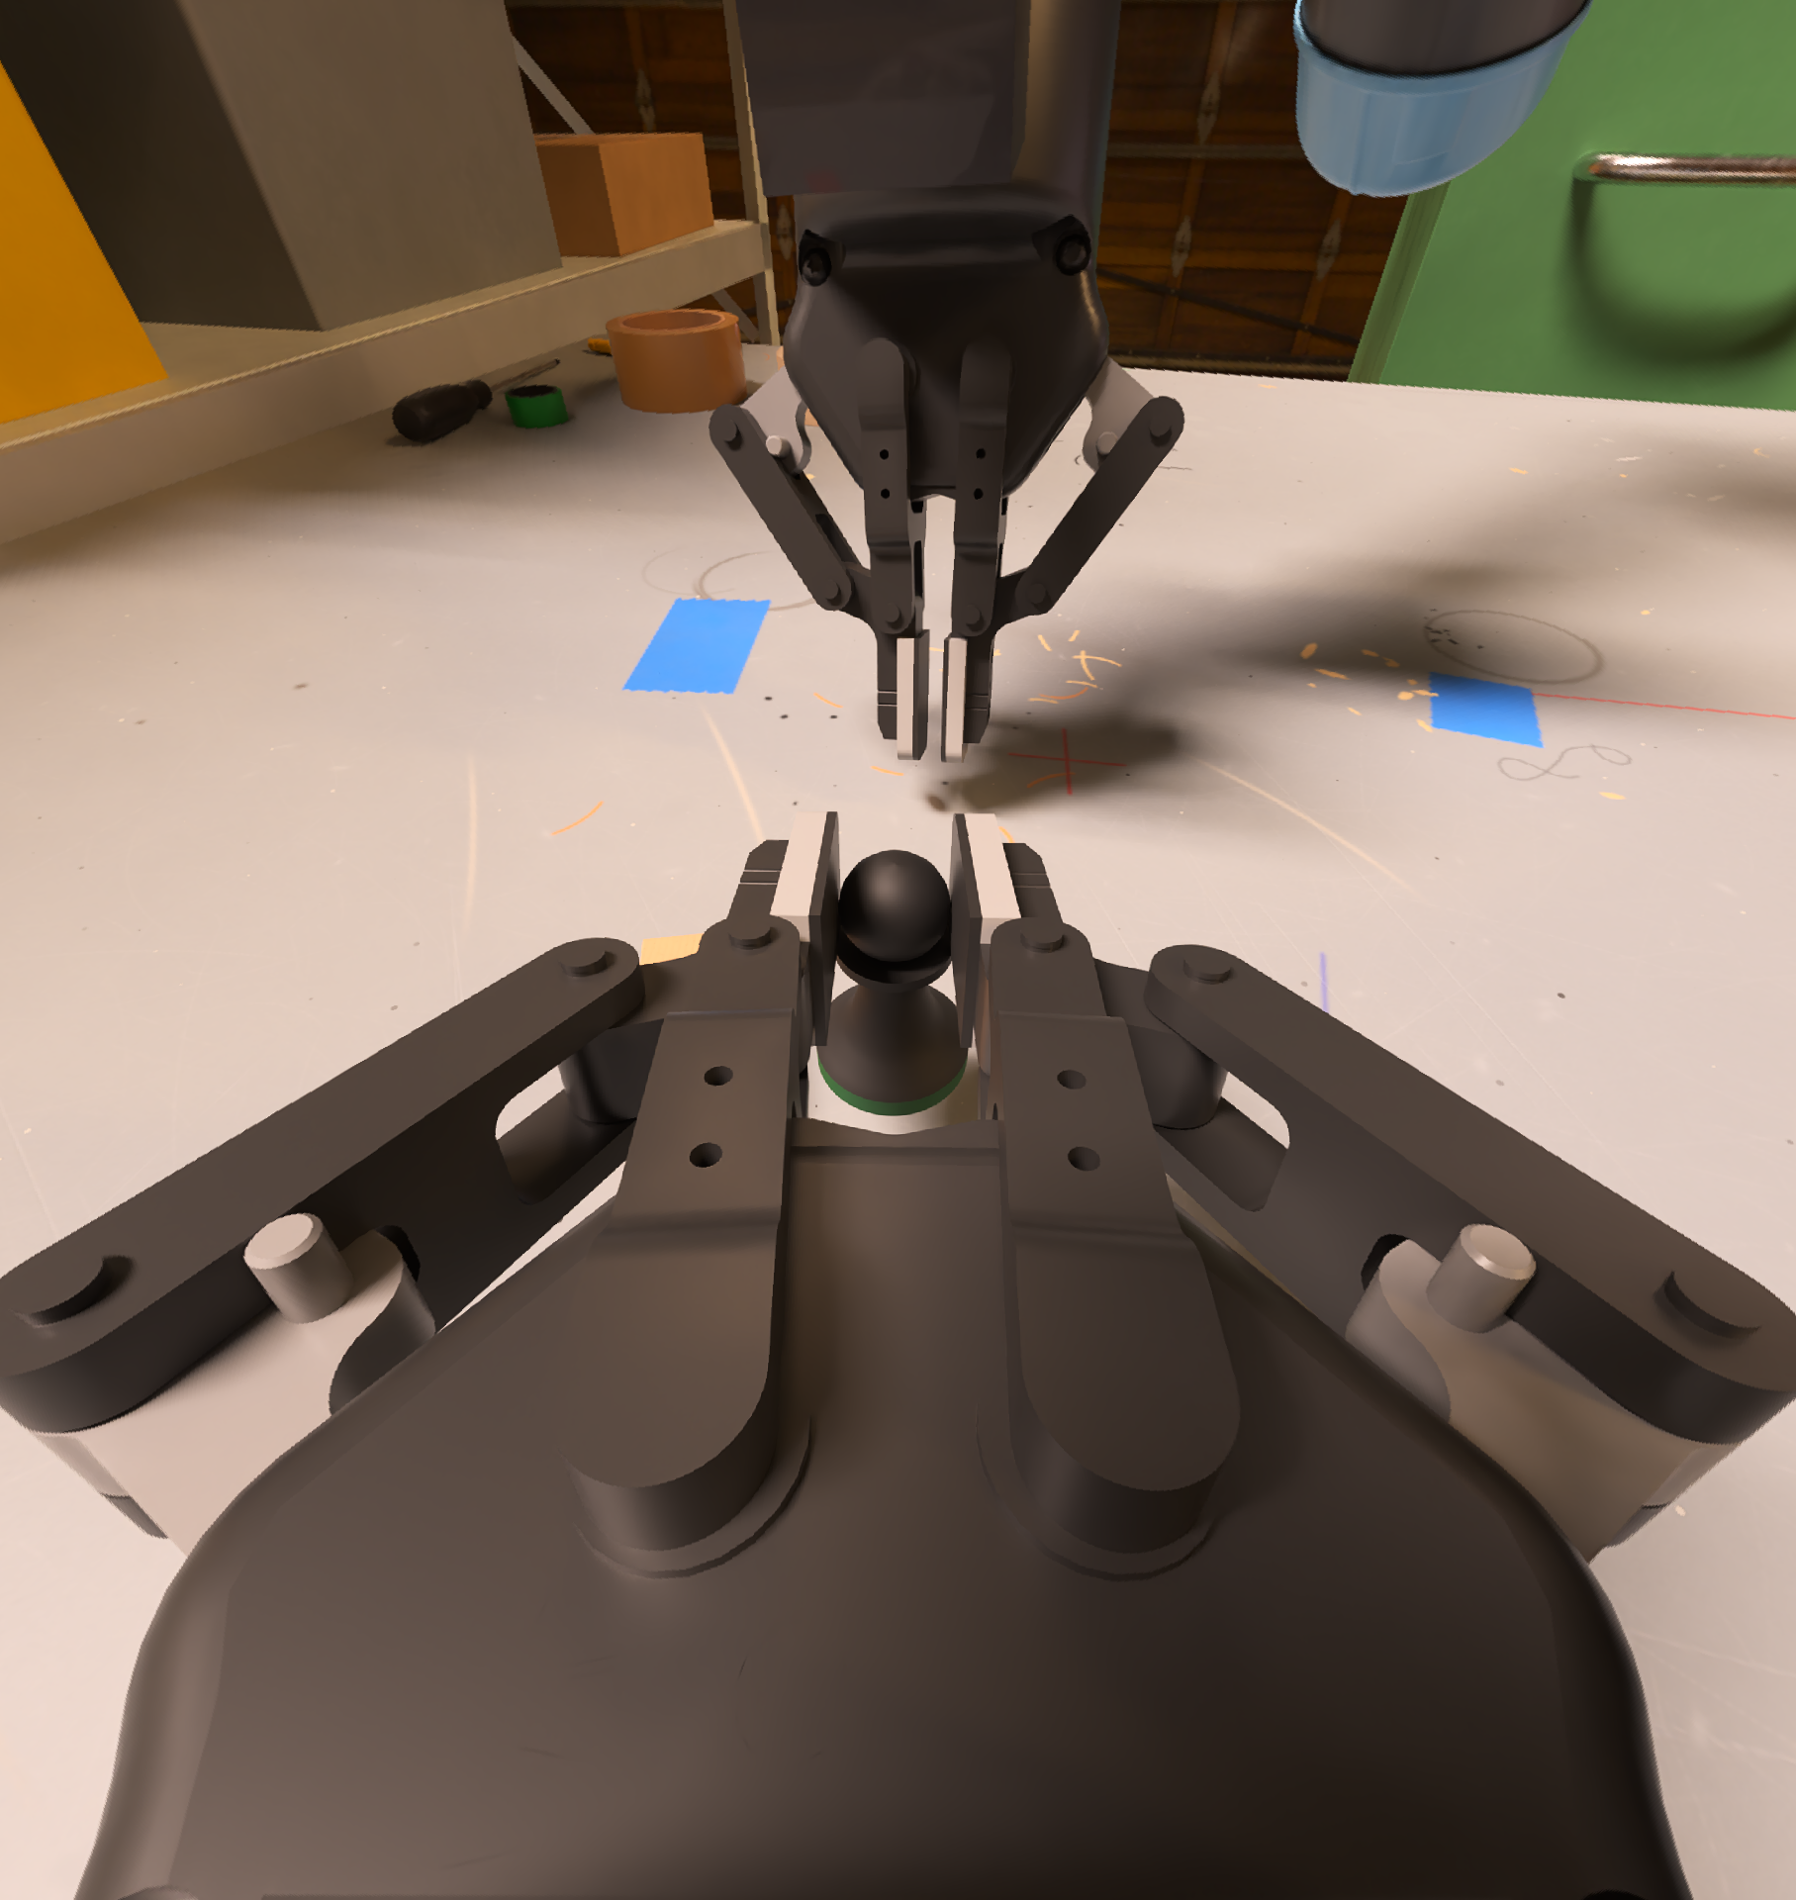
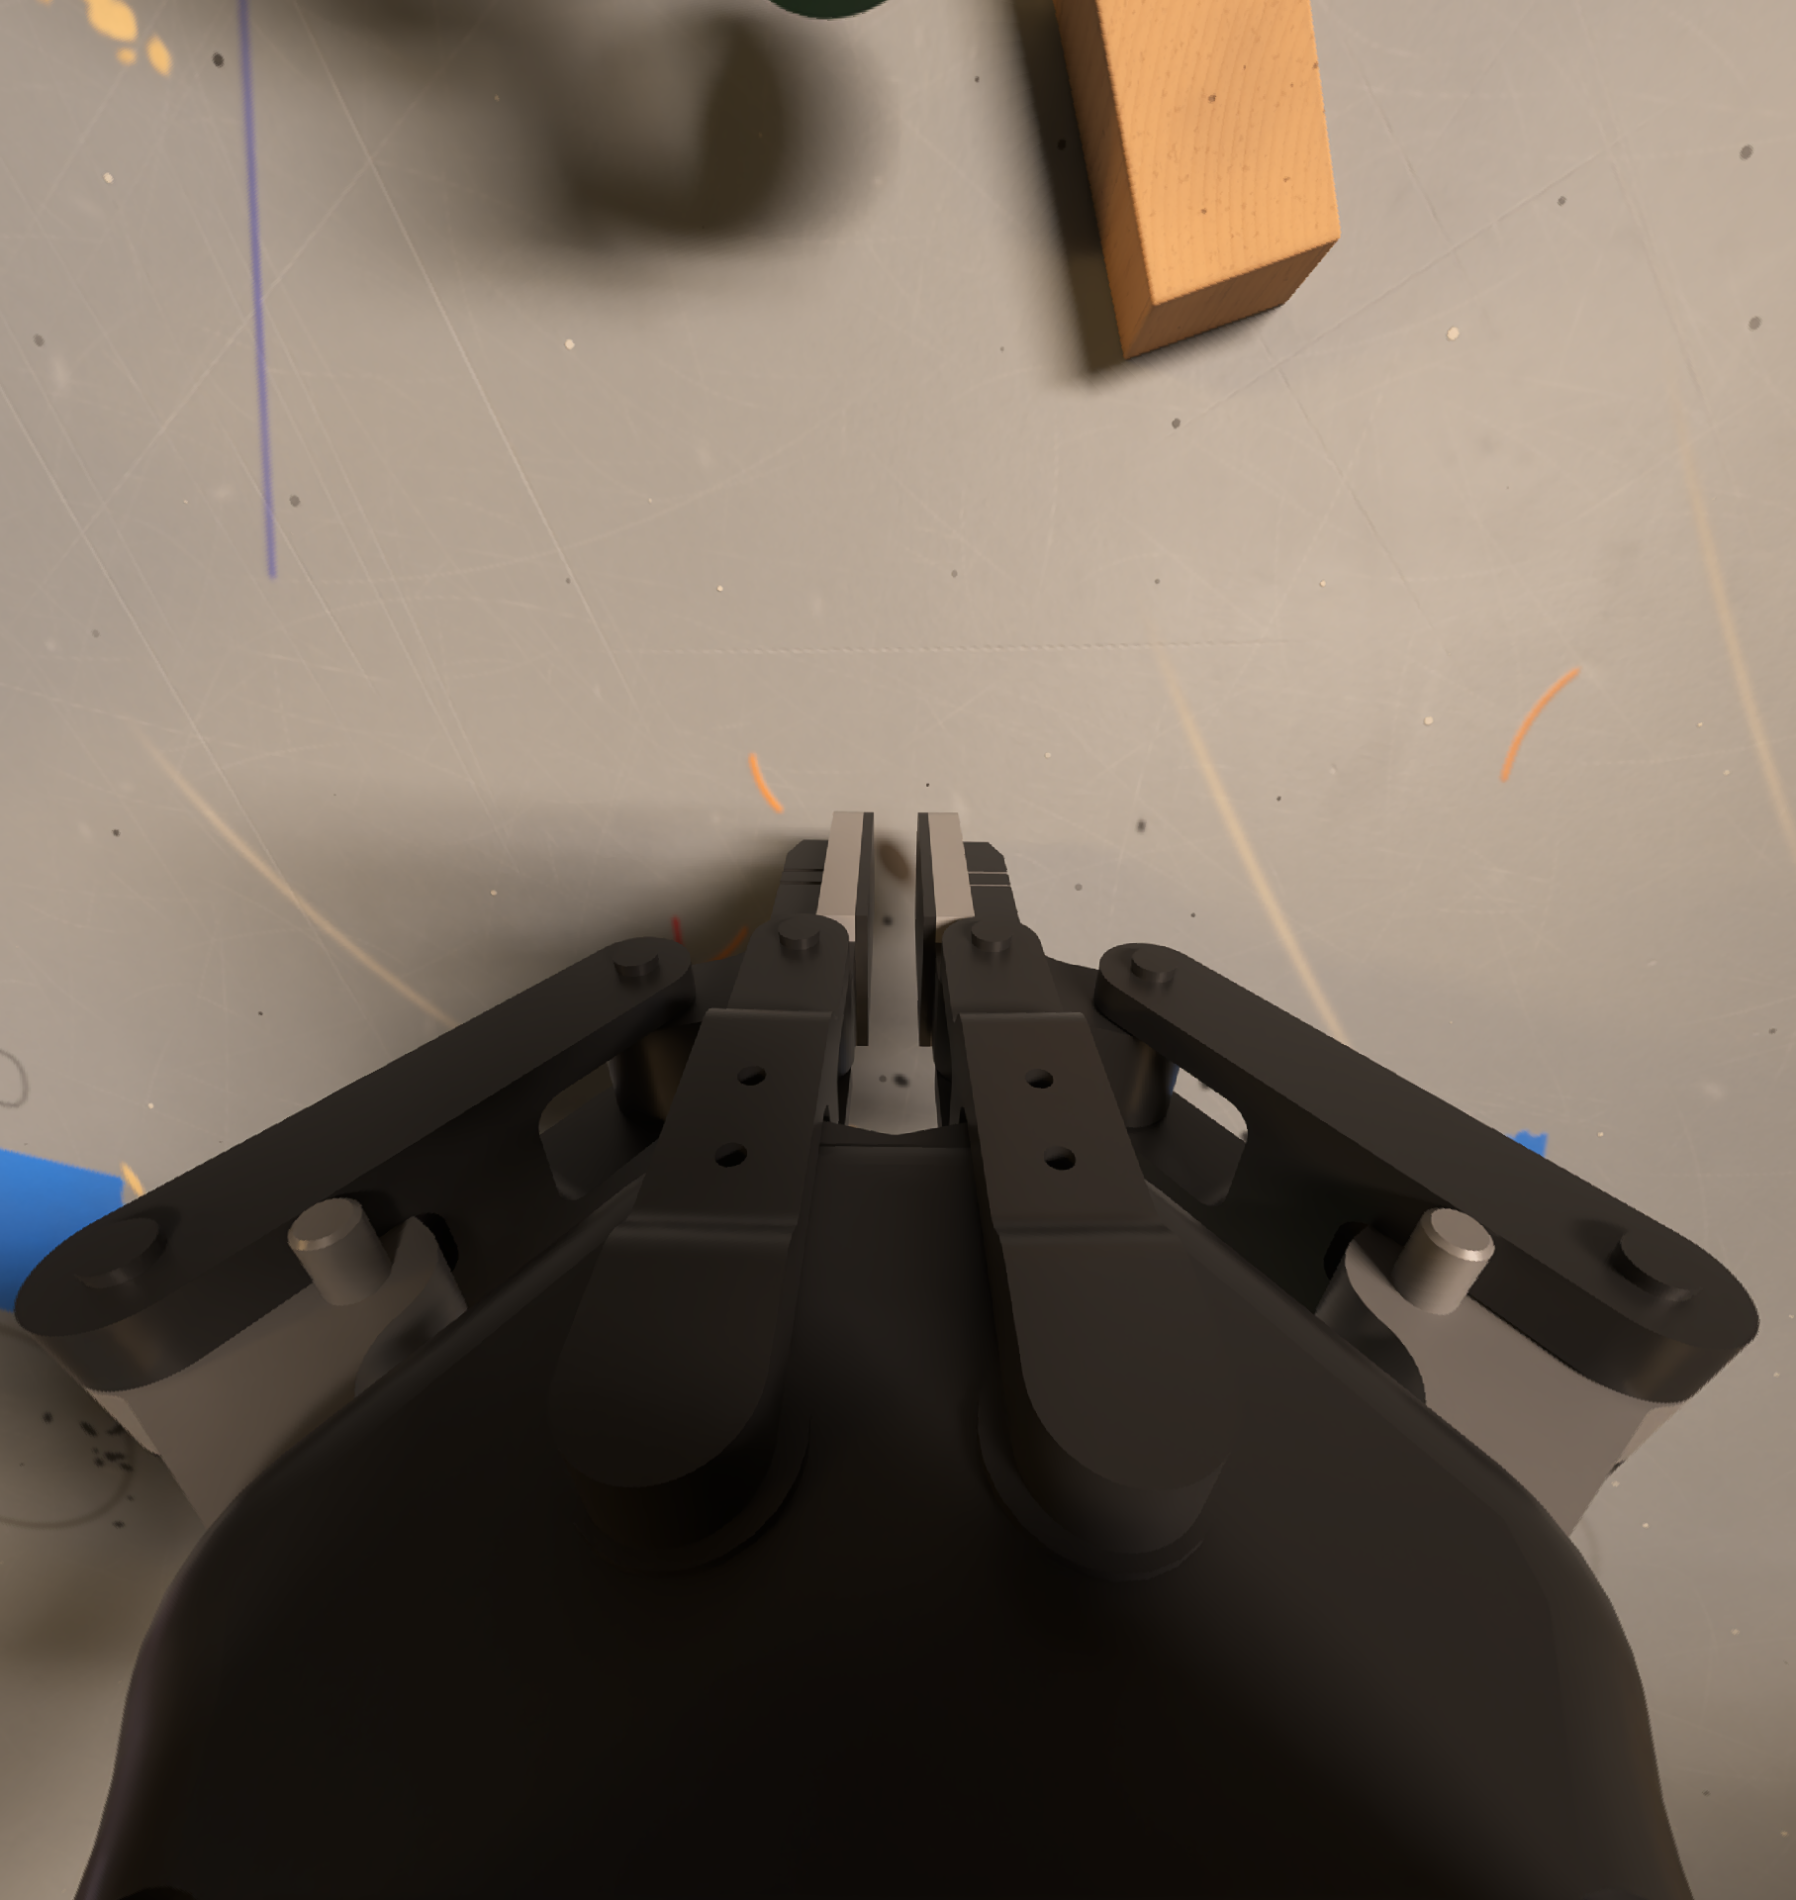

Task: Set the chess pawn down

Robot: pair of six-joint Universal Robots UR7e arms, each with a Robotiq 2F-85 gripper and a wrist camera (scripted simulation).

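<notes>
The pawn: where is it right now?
In the left wrist view, the pawn sits between the left gripper fingers, held above the table, with the right gripper just beyond.

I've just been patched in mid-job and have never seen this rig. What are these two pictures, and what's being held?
Each picture comes from a camera on one arm's wrist, looking forward along its two fingers. In the left wrist view, the left hand grips a black chess pawn with a green base; the right hand hangs opposite it, fingers nearly together with nothing between them. In the right wrist view, that right hand points down at the scuffed grey table, where a tan wooden block lies. Blue tape patches mark the table; a black-handled screwdriver rests farther back.
</notes>
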